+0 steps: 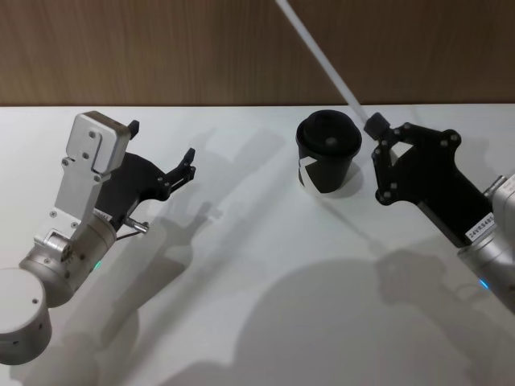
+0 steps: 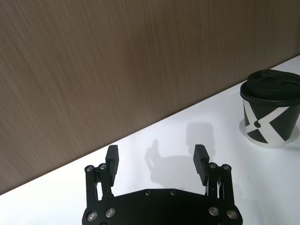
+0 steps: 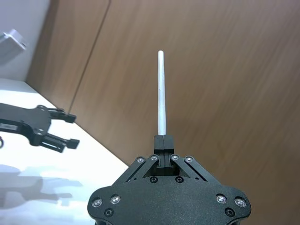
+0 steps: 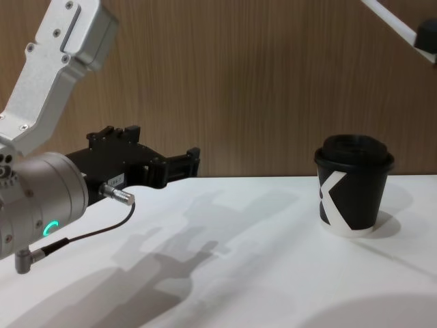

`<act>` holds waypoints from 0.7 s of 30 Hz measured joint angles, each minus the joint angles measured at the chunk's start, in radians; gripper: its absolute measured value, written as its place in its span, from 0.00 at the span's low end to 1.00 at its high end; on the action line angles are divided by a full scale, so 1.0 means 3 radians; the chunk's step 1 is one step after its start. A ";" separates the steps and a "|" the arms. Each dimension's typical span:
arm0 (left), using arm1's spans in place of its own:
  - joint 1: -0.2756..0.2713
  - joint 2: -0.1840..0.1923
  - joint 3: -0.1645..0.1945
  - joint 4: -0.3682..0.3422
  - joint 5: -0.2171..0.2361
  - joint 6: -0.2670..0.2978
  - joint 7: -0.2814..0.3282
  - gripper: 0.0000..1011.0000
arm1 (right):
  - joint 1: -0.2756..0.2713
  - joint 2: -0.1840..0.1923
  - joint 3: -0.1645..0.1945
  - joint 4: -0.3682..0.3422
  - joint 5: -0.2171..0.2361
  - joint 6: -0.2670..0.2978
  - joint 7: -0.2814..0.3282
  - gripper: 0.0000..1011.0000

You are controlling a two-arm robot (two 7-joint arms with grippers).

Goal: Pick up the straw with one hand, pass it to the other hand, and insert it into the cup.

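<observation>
The white straw (image 1: 322,56) is pinched at its lower end by my right gripper (image 1: 376,127), which is shut on it. It slants up and away over the back of the table, also seen as the straw (image 3: 161,93) rising from the right gripper (image 3: 163,139). That gripper hovers just right of the black lidded cup (image 1: 326,153), above its lid height; the straw (image 4: 386,15) enters high at the right. The cup (image 4: 353,188) stands upright on the table. My left gripper (image 1: 161,139) is open and empty well to the left of the cup (image 2: 271,112), fingers pointing toward the back wall.
The white table (image 1: 241,265) is bare between the left gripper (image 2: 156,152) and the cup. A brown wooden wall (image 1: 161,48) runs right behind the table's back edge, close behind the cup.
</observation>
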 joint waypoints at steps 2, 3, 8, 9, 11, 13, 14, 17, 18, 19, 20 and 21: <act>0.0000 0.0000 0.0000 0.0000 0.0000 0.0000 0.0000 0.99 | 0.0022 0.0000 -0.0022 0.0006 0.0027 -0.0018 0.0050 0.00; 0.0000 0.0000 0.0000 0.0000 0.0000 0.0000 0.0000 0.99 | 0.0028 0.0001 -0.0028 0.0007 0.0035 -0.0024 0.0065 0.00; 0.0000 0.0000 0.0000 0.0000 0.0000 0.0000 0.0000 0.99 | 0.0061 0.0003 -0.0061 0.0015 0.0072 -0.0053 0.0136 0.00; 0.0000 0.0000 0.0000 0.0000 0.0000 0.0000 0.0000 0.99 | 0.0061 0.0003 -0.0061 0.0015 0.0072 -0.0053 0.0136 0.00; 0.0000 0.0000 0.0000 0.0000 0.0000 0.0000 0.0000 0.99 | 0.0074 0.0003 -0.0074 0.0018 0.0089 -0.0062 0.0165 0.00; 0.0000 0.0000 0.0000 0.0000 0.0000 0.0000 0.0000 0.99 | 0.0081 0.0003 -0.0081 0.0019 0.0097 -0.0069 0.0182 0.00; 0.0000 0.0000 0.0000 0.0000 0.0000 0.0000 0.0000 0.99 | 0.0081 0.0003 -0.0081 0.0019 0.0097 -0.0069 0.0182 0.00; 0.0000 0.0000 0.0000 0.0000 0.0000 0.0000 0.0000 0.99 | 0.0093 0.0003 -0.0091 0.0023 0.0111 -0.0078 0.0205 0.00; 0.0000 0.0000 0.0000 0.0000 0.0000 0.0000 0.0000 0.99 | 0.0094 0.0003 -0.0093 0.0023 0.0113 -0.0080 0.0210 0.00; 0.0000 0.0000 0.0000 0.0000 0.0000 0.0000 0.0000 0.99 | 0.0096 0.0003 -0.0094 0.0023 0.0115 -0.0082 0.0214 0.00; 0.0000 0.0000 0.0000 0.0000 0.0000 0.0000 0.0000 0.99 | 0.0099 0.0003 -0.0097 0.0024 0.0118 -0.0083 0.0220 0.00; 0.0000 0.0000 0.0000 0.0000 0.0000 0.0000 0.0000 0.99 | 0.0101 0.0003 -0.0099 0.0024 0.0119 -0.0084 0.0222 0.00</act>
